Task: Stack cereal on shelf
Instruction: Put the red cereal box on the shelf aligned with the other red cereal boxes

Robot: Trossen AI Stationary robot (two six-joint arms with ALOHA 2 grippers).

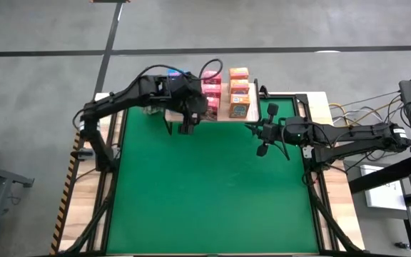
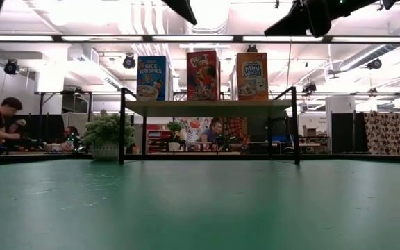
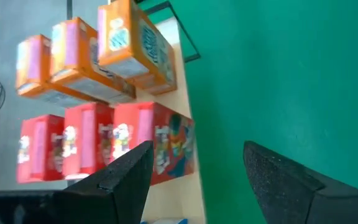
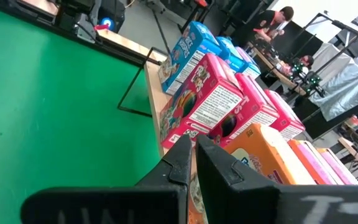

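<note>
Green table mat [image 2: 200, 208]: one, seen nearest in the low view, lying in front of the shelf.

Shelf [image 2: 207, 107]: one, a light wooden plank on thin black legs, set at the far edge of the mat. All cereal is found on its top.

Left gripper [image 1: 185, 126]: held over the mat just in front of the shelf, near its blue-box end. Its two fingers [image 3: 123, 177] are partly open and nothing is held between them.

Right gripper [image 1: 260, 130]: held over the mat just in front of the shelf's orange-box end. Its fingers [image 4: 182, 158] are pressed together and nothing is gripped.

Front row on the shelf, three boxes counted in the low view, all upright: one blue Rice Krispies box [image 2: 151, 78], one red Froot Loops box [image 2: 202, 75] and one orange Mini-Wheats box [image 2: 252, 76], with gaps between them.

Depth of the rows, as shown by the left wrist view: three red boxes [image 3: 154, 140] are lined up one behind another across the plank, and three orange boxes [image 3: 132, 40] likewise beside them.

Blue boxes [image 4: 191, 53]: at least two are made out in the right wrist view, in a line beyond the red row; a full count cannot be given.

Leafy plants [image 2: 106, 132]: two, one beside the shelf at its blue-box side and a smaller one beyond the shelf.

People: several are seen in the room behind the shelf.
</note>
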